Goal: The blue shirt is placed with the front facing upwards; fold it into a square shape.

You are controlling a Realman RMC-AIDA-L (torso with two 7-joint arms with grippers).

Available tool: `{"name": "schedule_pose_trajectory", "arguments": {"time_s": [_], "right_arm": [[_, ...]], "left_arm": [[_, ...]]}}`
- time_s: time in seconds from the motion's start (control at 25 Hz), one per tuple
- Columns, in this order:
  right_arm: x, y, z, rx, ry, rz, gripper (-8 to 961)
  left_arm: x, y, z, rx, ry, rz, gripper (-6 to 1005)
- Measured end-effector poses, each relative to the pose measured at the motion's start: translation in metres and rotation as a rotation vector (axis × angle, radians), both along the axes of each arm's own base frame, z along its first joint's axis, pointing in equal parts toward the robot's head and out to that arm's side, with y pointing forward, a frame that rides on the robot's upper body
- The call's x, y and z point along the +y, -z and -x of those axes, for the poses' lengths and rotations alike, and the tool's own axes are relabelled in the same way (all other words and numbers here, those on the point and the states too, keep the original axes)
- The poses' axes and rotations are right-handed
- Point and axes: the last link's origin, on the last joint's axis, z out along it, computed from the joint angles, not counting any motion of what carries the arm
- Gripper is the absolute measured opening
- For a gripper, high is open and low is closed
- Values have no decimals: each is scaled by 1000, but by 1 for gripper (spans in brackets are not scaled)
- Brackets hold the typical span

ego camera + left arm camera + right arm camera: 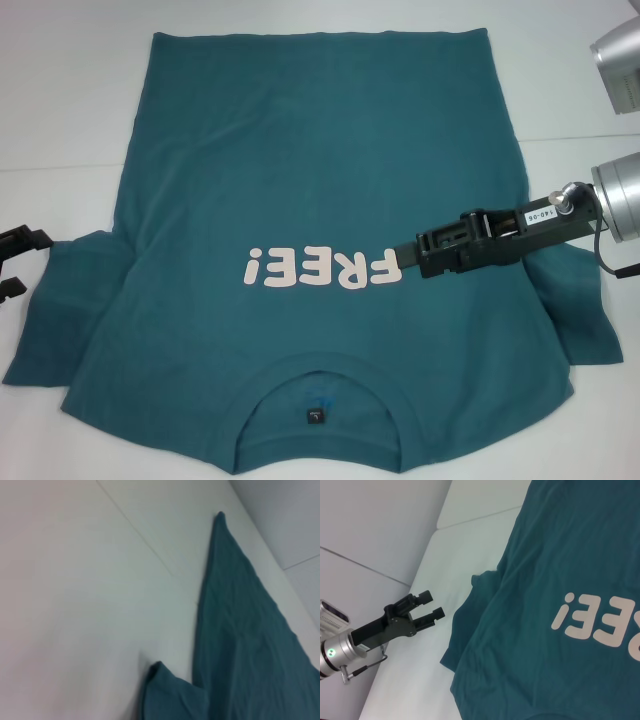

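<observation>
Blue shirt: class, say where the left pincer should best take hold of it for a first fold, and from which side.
Probably the left sleeve of the blue shirt. It lies flat, sticking out beyond the body toward the left pincer, which waits open just off its edge over the white table. Come in low from the robot's left and pinch the outer hem.

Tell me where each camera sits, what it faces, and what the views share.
Head: above, looking down on the blue shirt; right gripper over its lettering, left gripper at the table's left edge.
Left wrist: on the left arm, facing the shirt's edge; no arm shows.
Right wrist: on the right arm, facing across the shirt to the open left gripper.
All share the shirt.
</observation>
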Motion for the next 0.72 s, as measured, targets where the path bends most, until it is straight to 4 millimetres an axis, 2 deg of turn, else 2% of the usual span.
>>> {"name": "schedule_pose_trajectory", "arguments": {"time_s": [0.72], "right_arm": [[0,0,-1,3,1,-8,636]], "left_arm": [[4,10,11,101,-2,-9,873]]}}
